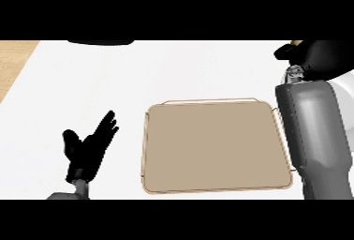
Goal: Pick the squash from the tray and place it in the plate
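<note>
Currently the right robot hand [319, 55], at 1 o'clock above the plate [343, 89], curls around something hidden, presumably the squash; the tray [214, 147] shows none. Risk: early release misses the plate. Left robot hand [90, 145] rests spread at 8 o'clock.

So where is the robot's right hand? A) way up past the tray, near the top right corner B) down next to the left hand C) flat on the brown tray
A: the right hand shows at the top right, beyond the tray, at the end of a grey forearm running up the tray's right side; the left hand rests open, left of the tray.
</note>
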